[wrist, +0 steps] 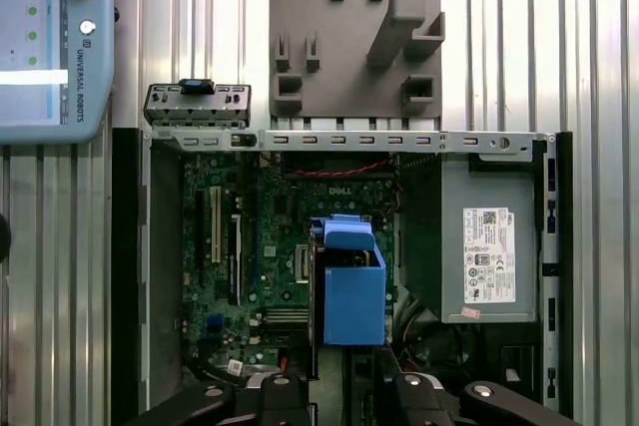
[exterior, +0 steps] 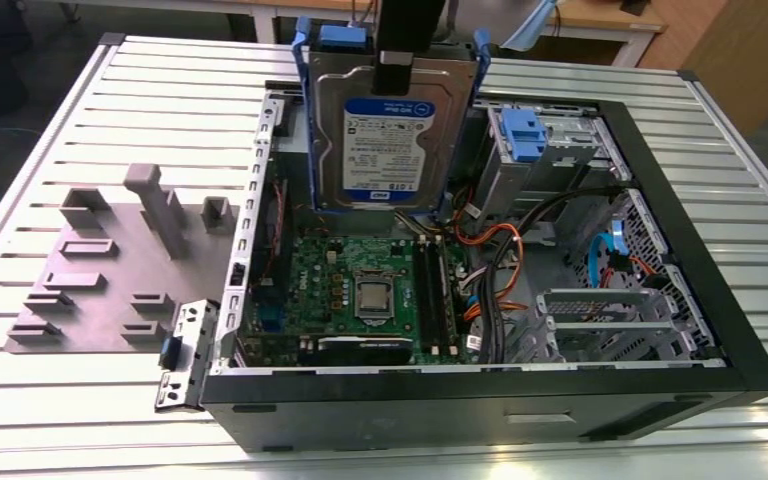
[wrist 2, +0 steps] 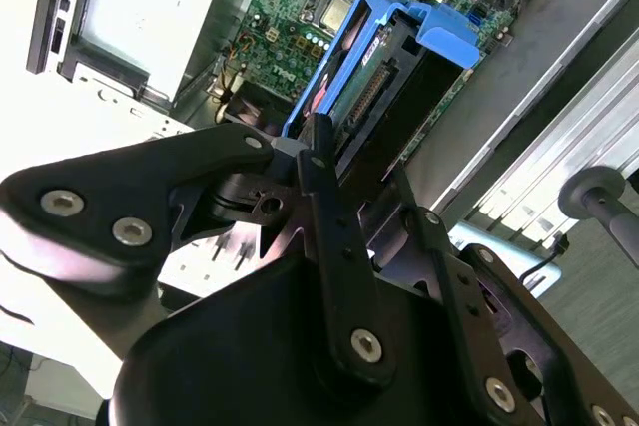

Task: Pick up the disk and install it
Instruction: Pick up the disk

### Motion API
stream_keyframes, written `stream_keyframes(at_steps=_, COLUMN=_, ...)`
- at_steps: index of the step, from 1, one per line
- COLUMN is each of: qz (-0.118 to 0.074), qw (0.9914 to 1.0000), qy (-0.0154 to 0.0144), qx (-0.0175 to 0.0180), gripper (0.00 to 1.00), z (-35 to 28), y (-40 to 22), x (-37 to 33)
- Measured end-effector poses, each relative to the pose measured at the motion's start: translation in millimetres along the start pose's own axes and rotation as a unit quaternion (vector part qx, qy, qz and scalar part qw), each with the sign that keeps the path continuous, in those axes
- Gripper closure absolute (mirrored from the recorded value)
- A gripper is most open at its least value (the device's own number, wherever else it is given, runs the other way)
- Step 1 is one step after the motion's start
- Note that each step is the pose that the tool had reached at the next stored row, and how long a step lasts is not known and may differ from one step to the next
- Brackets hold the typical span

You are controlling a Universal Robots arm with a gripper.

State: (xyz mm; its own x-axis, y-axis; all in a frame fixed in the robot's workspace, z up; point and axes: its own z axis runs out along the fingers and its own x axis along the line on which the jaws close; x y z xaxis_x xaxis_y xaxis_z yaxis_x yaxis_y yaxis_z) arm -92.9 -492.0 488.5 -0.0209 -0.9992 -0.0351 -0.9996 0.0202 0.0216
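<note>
**Pincer** [exterior: 391, 78]: mine, clamped on the top edge of the disk [exterior: 387, 135].

**Disk:** hangs upright with its label showing, blue carrier rails on both sides. It is above the open computer case [exterior: 491, 388], above the case's motherboard [exterior: 357, 290] and just beside the case's drive cage [exterior: 564, 150].

**Hazards, as I judge them:**
- I grip one edge only, so the disk could pivot or slip.
- The lower corner could strike the motherboard if I descend off line.
- The rails could snag the orange cables [exterior: 491, 240] in the case.
- A skewed entry could jam the rails in the cage.
</note>
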Motion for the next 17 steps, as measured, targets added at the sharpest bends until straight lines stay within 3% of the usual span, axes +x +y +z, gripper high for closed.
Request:
stream_keyframes(at_steps=5, qz=0.000, qw=1.00000, qy=0.0000, qx=-0.0004, gripper=0.65, z=0.2, y=-10.9, x=-0.2)
stream_keyframes(at_steps=8, qz=0.000, qw=1.00000, qy=0.0000, qx=-0.0002, gripper=0.65, z=0.2, y=-11.1, x=-0.2)
stream_keyframes(at_steps=10, qz=0.000, qw=0.99999, qy=-0.0001, qx=0.0046, gripper=0.65, z=0.2, y=-11.1, x=-0.2)
stream_keyframes(at_steps=17, qz=0.000, qw=0.99999, qy=-0.0001, qx=0.0053, gripper=0.65, z=0.2, y=-11.1, x=-0.2)
